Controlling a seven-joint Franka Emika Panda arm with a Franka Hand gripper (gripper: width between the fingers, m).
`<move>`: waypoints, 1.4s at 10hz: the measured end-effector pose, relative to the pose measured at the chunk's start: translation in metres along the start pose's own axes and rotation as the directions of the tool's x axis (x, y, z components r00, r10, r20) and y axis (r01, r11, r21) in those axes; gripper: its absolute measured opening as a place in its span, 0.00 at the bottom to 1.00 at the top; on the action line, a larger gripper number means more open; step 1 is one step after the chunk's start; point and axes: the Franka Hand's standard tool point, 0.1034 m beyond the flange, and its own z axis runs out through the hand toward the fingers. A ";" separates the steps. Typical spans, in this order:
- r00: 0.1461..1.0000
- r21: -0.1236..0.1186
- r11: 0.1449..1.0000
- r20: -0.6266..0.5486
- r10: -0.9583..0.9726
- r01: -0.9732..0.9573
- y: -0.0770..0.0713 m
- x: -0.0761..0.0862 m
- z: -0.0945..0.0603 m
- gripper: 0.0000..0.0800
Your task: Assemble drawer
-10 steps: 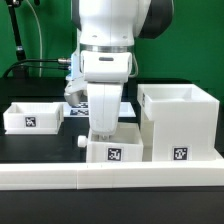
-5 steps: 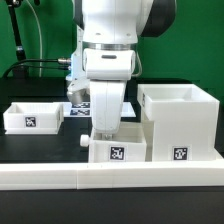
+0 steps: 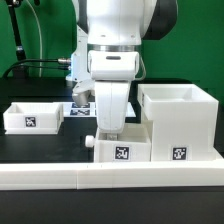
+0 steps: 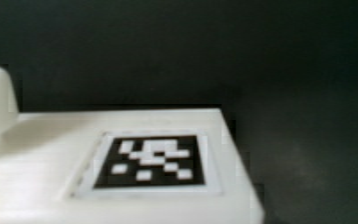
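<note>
At the exterior view's left, one small tray (image 3: 32, 117) sits on the black desk (image 3: 55, 145), tag facing the camera, well apart from everything else. Behind it, towards the middle, the marker board (image 3: 80, 108) lies flat, partly hidden by the arm. In the middle stands the second tray (image 3: 122, 150), its knob (image 3: 89, 142) pointing to the exterior view's left. Its other end is close against the tall shell (image 3: 180, 125); whether they touch is unclear. The low border wall (image 3: 110, 176) runs along the front.

The end effector (image 3: 108, 128) reaches down into the middle tray. Its fingertips are hidden behind the tray wall, so I cannot tell whether they are spread or pinching.

The wrist view is blurred: a tag (image 4: 155, 160) on a white face, with dark desk beyond.
</note>
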 end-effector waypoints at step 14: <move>1.000 0.029 1.000 0.010 -0.010 0.010 -0.004 0.002 0.004 0.05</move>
